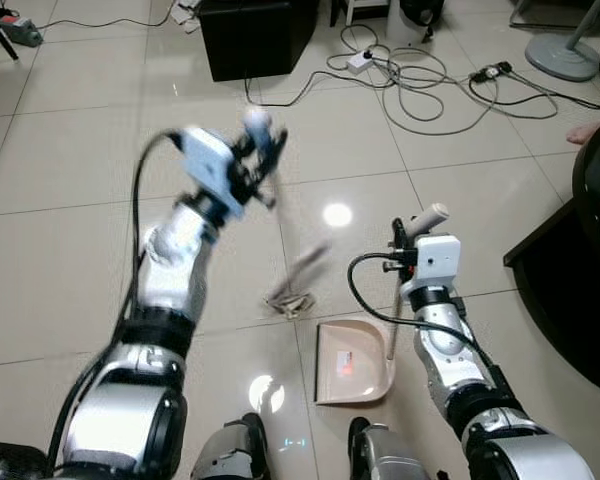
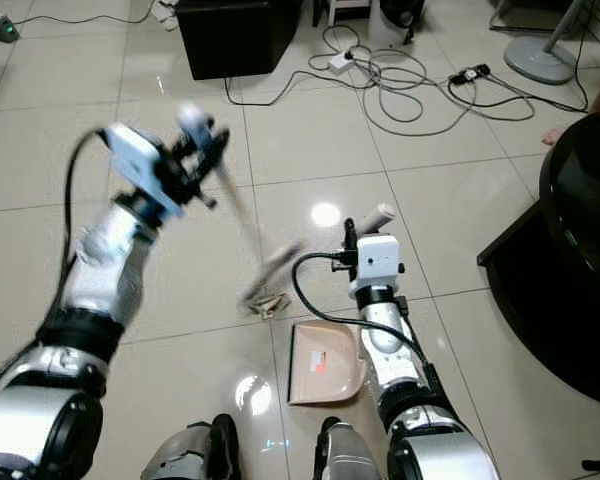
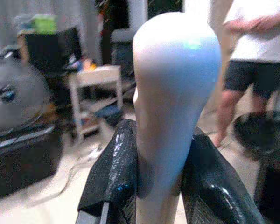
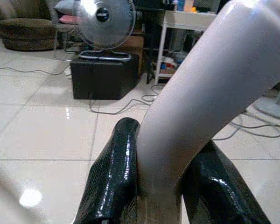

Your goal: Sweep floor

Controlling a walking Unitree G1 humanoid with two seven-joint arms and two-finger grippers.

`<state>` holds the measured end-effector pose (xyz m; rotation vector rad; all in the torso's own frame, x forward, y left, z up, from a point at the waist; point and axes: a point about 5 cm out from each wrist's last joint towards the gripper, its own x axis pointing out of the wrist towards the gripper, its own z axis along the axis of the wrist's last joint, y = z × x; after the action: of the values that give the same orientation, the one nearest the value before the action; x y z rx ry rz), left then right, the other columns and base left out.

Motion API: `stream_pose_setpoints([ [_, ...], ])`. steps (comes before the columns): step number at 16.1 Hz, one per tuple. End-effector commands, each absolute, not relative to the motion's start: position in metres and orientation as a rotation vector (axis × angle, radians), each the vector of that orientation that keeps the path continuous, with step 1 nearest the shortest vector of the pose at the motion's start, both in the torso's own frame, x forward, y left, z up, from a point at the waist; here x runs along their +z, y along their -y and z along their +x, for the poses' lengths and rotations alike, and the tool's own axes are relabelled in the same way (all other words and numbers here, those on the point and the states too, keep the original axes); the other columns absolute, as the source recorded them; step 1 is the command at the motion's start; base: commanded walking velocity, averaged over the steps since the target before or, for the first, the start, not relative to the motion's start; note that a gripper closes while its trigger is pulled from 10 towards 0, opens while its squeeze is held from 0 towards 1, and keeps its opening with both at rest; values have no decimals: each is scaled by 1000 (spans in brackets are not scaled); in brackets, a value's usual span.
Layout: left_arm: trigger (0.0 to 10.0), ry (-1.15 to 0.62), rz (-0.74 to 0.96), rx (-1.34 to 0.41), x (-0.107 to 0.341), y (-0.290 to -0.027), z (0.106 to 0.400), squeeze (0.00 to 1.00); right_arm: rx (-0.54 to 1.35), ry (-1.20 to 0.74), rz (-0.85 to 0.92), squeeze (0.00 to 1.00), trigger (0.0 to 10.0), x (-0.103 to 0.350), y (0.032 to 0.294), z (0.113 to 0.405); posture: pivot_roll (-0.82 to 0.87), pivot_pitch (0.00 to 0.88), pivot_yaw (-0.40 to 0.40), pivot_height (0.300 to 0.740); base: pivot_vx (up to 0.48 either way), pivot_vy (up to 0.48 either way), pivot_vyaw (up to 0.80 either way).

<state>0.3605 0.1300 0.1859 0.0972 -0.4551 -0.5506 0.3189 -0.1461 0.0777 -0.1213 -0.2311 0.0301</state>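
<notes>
Left gripper (image 1: 263,140) clamps the broom (image 1: 280,225) handle, bristles near the dustpan (image 1: 352,362) mouth; right gripper (image 1: 408,240) grips the dustpan handle; sweeping looks mid-stroke, floor (image 1: 70,200) mostly clean.

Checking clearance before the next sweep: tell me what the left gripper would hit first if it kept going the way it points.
Probably the furniture by the white table: the left gripper, shut on the broom handle, points toward it, with tiles between. Depth is unclear, so this is a guess.

Beige dustpan (image 1: 352,362); pale broom handle (image 3: 175,93); glossy cream floor tiles (image 1: 70,250)
</notes>
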Motion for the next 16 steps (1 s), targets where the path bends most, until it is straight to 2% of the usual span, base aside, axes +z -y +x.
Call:
stream_pose_setpoints([
  [1, 10000, 476, 89, -515, 185, -128, 359, 0, -8, 228, -154, 0, 10000, 74, 158, 314, -25, 227, 2, 740, 0, 0, 0],
  [3, 10000, 330, 12, -415, 171, -133, 366, 0, -164, 269, -122, 0, 10000, 81, 185, 312, -35, 215, 2, 740, 0, 0, 0],
  [7, 10000, 354, -54, -264, 164, -153, 354, 0, -290, 352, -128, 0, 10000, 92, 225, 292, -62, 177, -6, 740, 0, 0, 0],
  [11, 10000, 397, -37, -173, 174, -166, 343, 0, -301, 401, -100, 0, 10000, 106, 234, 284, -70, 122, -3, 740, 0, 0, 0],
  [16, 10000, 395, 16, -185, 191, -179, 336, 0, -258, 344, -38, 0, 10000, 118, 230, 292, -66, 54, 17, 740, 0, 0, 0],
])
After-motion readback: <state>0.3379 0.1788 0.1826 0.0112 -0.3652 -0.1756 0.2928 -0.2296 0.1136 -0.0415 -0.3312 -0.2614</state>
